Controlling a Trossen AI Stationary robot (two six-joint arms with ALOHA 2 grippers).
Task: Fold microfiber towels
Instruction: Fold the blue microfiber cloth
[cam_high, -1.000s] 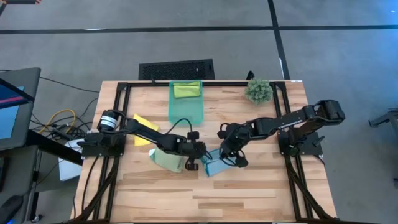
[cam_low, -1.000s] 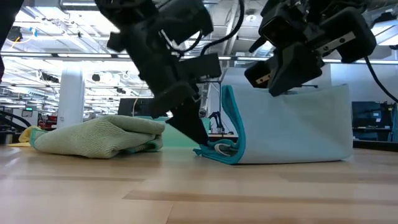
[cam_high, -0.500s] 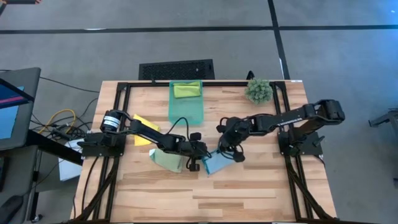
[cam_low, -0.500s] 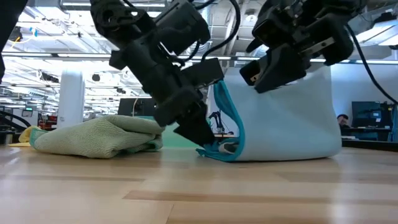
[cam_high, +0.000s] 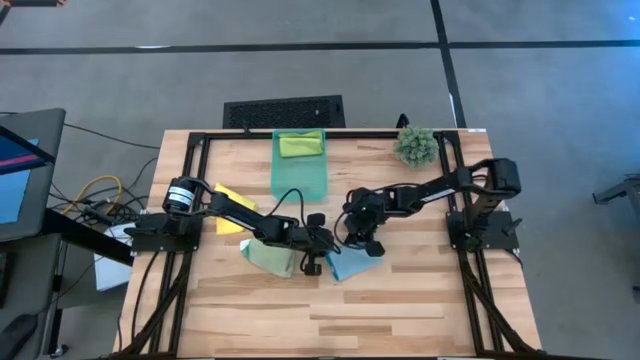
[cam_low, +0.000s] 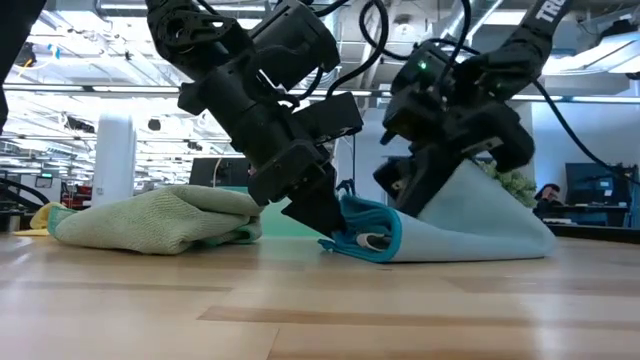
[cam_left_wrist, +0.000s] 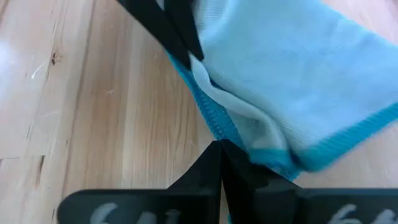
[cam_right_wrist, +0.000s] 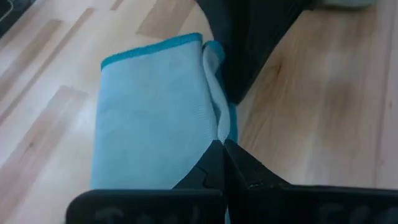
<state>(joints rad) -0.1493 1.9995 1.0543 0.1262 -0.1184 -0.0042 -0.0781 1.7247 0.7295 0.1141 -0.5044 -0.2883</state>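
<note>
While both grippers pinch light blue towel (cam_high: 345, 264) near tabletop centre, fold step in hand: left gripper (cam_high: 322, 252) clamped on one corner at surface, right gripper (cam_high: 360, 240) closed on opposite edge, carried low over it. Next: lay edge flush, release, press flat. Pale green towel (cam_high: 268, 256) just beside.

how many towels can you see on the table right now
4. A yellow towel lies near the left arm's base, a lime green towel sits in the bin, a pale green towel is bunched mid-table, and a light blue towel sits beside it. Others may be hidden.
</note>
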